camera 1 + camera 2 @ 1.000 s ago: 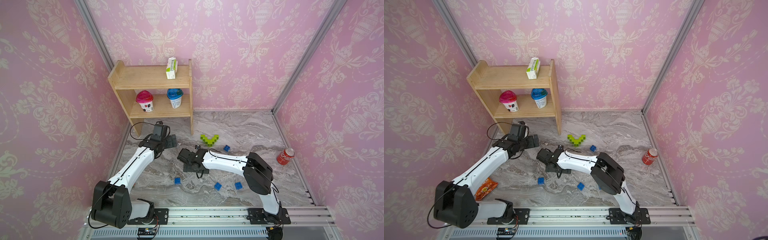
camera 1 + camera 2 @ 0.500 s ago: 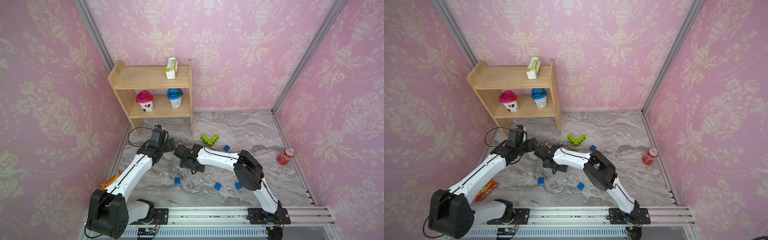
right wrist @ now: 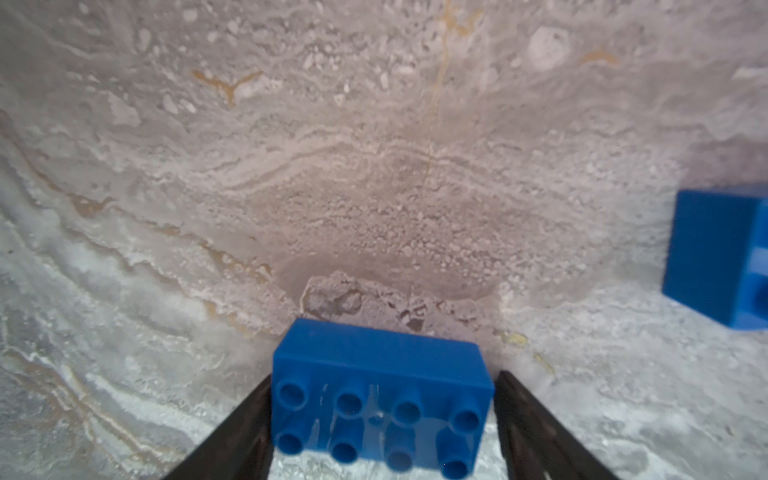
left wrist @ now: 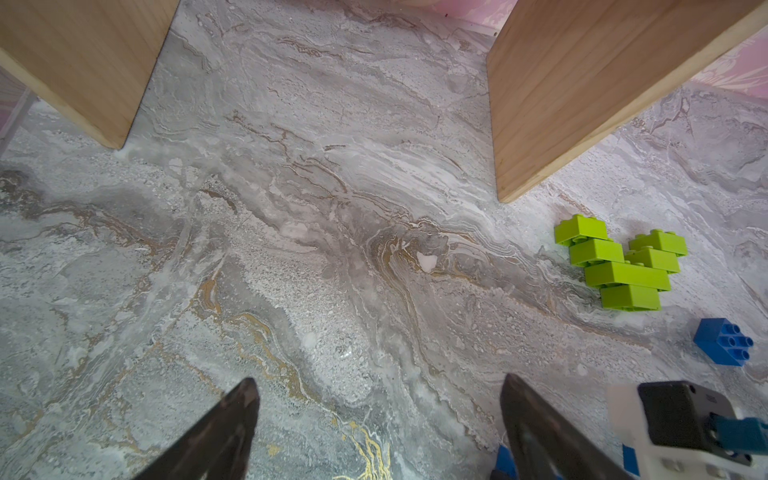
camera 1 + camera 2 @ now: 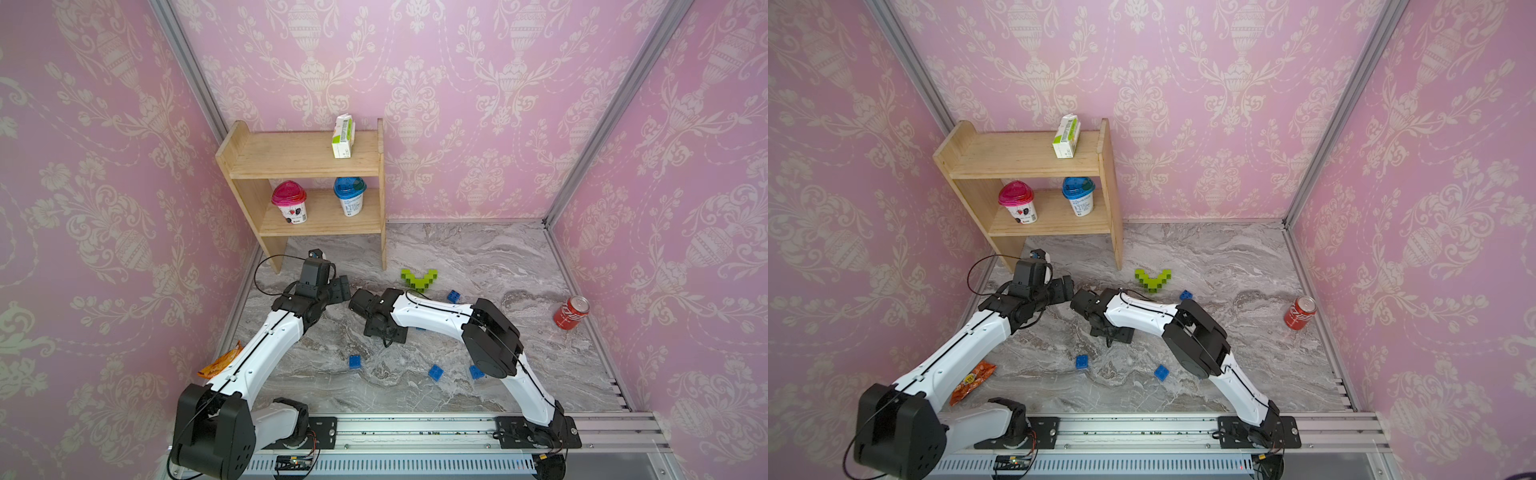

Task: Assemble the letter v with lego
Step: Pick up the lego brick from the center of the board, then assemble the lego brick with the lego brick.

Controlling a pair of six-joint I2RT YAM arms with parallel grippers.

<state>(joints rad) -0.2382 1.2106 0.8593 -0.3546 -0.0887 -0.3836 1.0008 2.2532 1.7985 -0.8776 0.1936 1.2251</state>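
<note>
A lime-green lego V lies flat on the marble floor, in front of the shelf's right leg. In the right wrist view, a long blue lego brick sits studs-up on the floor. My right gripper is closing on it, jaws against its short ends. In both top views the brick is hidden under that gripper. My left gripper hovers open and empty just left of the right wrist. Loose blue bricks lie around.
A wooden shelf with two yogurt cups and a carton stands at the back left; its legs show close ahead in the left wrist view. A red soda can stands near the right wall. An orange snack packet lies by the left wall.
My right jaws have drawn in around the long blue brick. Both wrists have come closer together near the middle left of the floor.
</note>
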